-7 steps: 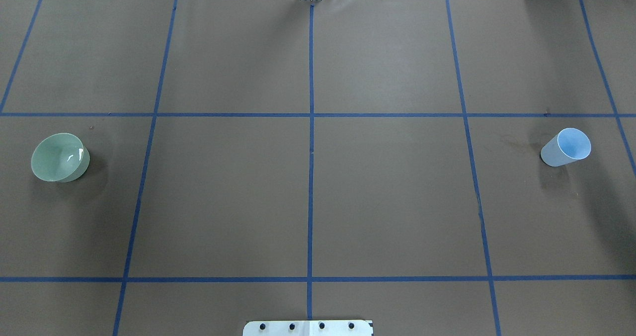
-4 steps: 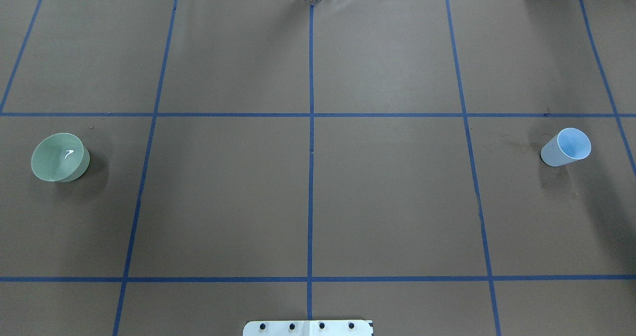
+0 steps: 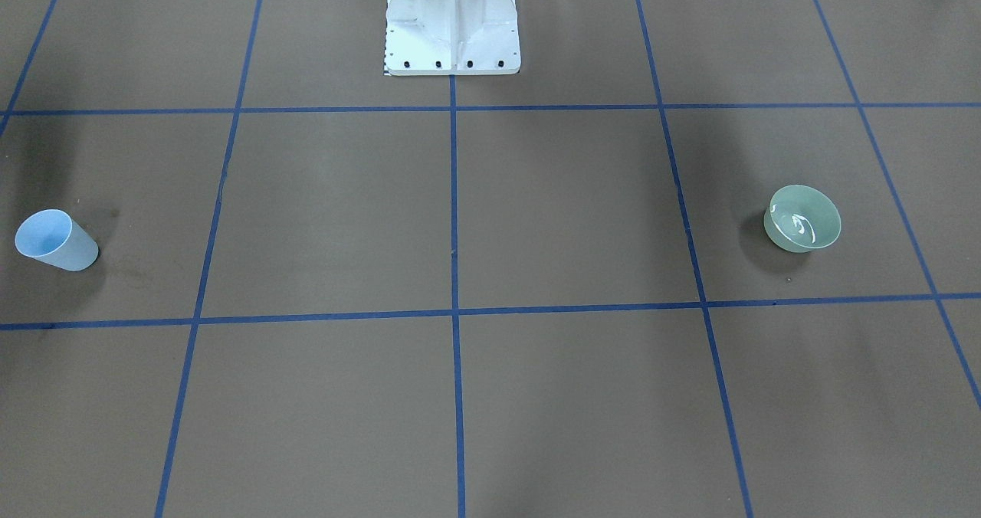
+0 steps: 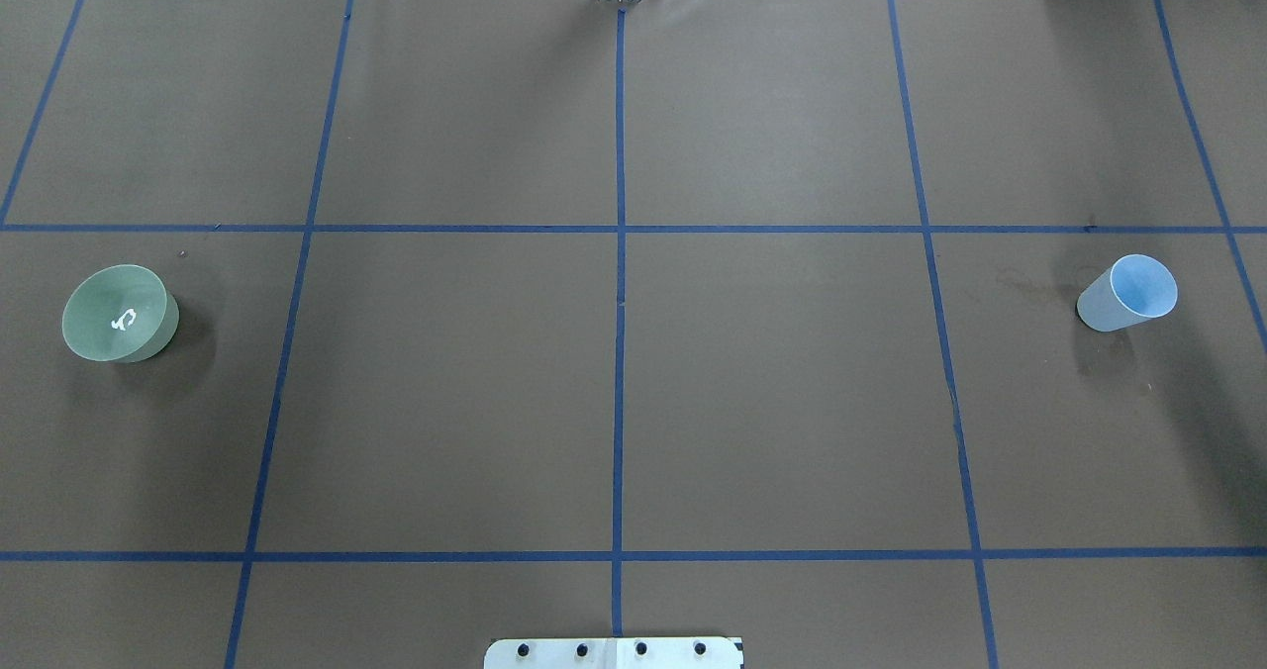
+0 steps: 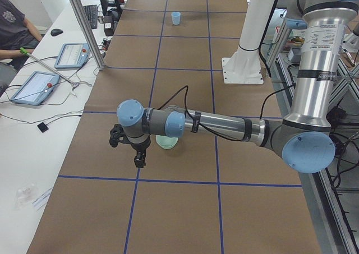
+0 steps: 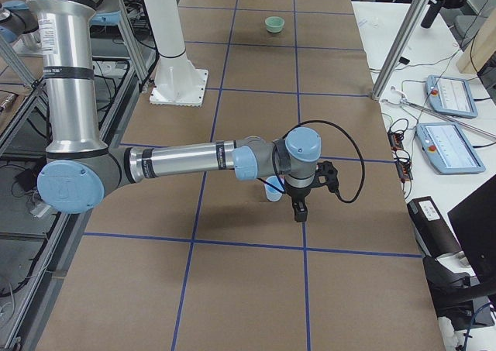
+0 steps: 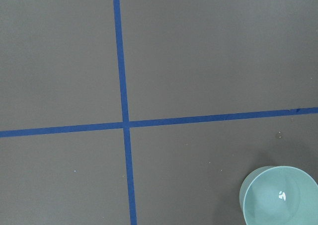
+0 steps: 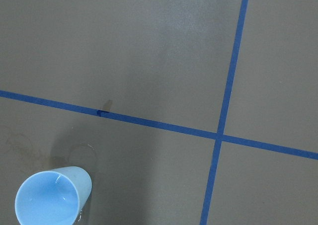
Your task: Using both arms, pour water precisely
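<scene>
A green bowl (image 4: 87,337) stands upright at the table's left; it also shows in the front view (image 3: 824,219) and the left wrist view (image 7: 258,205). Water (image 4: 123,320) shows in it as whitish glints. A pale blue cup (image 4: 1128,293) stands upright at the right; it shows in the right wrist view (image 8: 52,197) too. My left gripper (image 5: 138,162) hangs above the table beside the bowl (image 5: 167,143). My right gripper (image 6: 299,211) hangs beside the cup (image 6: 272,189). Both show only in side views, so I cannot tell if they are open or shut.
The white bolted pedestal (image 3: 452,20) stands at the robot's edge of the table. Blue tape lines grid the brown table cover (image 4: 772,392). A seated operator (image 5: 11,24) and tablets (image 5: 33,86) are at a side bench past the far edge.
The glint on the water in the green bowl has shifted and changed shape, so the water is rippling. Bowl and cup have not moved.
</scene>
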